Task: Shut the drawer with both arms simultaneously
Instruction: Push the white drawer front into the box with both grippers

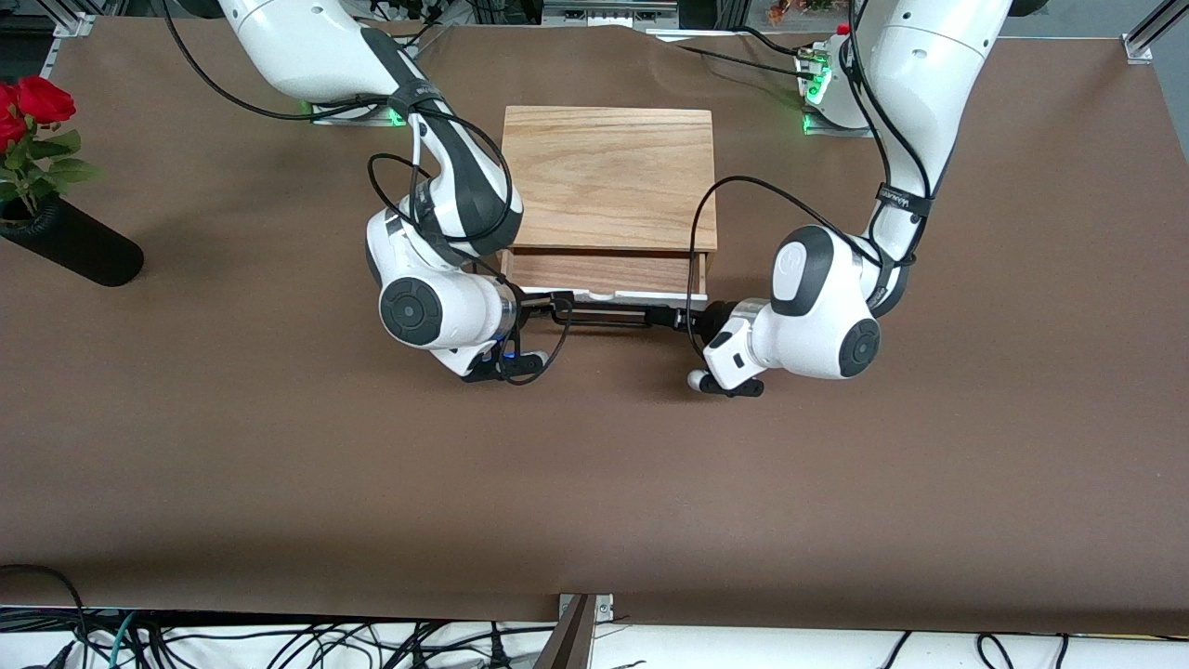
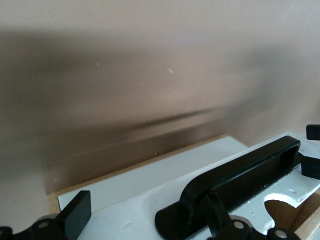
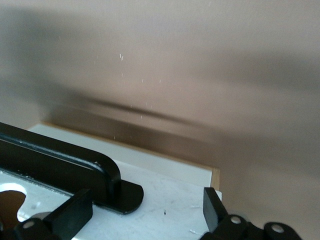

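Observation:
The light-wood box (image 1: 608,177) has its drawer (image 1: 604,275) pulled out a short way toward the front camera. The drawer's white front panel (image 1: 608,295) carries a black handle (image 1: 608,319). My right gripper (image 1: 560,305) is at the handle's end toward the right arm. It is open, with the panel (image 3: 170,200) and the handle's foot (image 3: 122,195) between its fingers (image 3: 70,214). My left gripper (image 1: 671,318) is at the handle's other end, also open. One of its fingers (image 2: 75,215) lies over the panel (image 2: 130,210) and the other is by the handle (image 2: 240,177).
A black vase (image 1: 74,243) with red roses (image 1: 32,102) stands near the table's edge at the right arm's end. Cables (image 1: 279,641) lie past the table's edge nearest the front camera. Brown table surface (image 1: 594,483) surrounds the box.

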You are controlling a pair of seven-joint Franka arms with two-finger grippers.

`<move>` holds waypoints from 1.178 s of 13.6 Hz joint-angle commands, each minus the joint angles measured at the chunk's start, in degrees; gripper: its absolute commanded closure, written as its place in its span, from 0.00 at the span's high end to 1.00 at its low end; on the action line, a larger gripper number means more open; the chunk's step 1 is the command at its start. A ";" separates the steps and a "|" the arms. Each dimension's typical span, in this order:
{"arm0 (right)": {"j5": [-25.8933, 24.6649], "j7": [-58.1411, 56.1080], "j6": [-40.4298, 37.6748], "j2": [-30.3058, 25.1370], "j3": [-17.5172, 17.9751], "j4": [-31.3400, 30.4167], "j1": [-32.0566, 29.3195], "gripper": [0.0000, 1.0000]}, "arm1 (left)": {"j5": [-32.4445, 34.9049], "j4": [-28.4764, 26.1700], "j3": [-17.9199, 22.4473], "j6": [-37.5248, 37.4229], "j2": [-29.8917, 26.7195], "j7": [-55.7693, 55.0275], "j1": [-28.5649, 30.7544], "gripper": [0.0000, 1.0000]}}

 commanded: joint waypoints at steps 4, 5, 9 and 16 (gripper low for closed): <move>1.16 0.21 -5.19 -0.66 2.09 -0.33 0.51 1.00 | 0.76 -11.13 -3.17 -0.30 -7.62 0.16 0.66 1.00; 1.16 0.21 -6.51 -0.66 2.18 -0.33 0.51 1.00 | 0.76 -12.10 -3.17 -0.31 -8.23 0.43 0.84 1.00; 1.59 0.12 -9.42 -0.48 2.79 -0.33 0.59 1.00 | 0.85 -15.97 -3.52 -0.48 -11.40 0.52 1.89 1.00; 1.68 -0.32 -11.79 -0.48 2.97 -0.33 0.16 1.00 | 0.85 -15.71 -3.52 -6.01 -14.74 0.25 6.72 1.00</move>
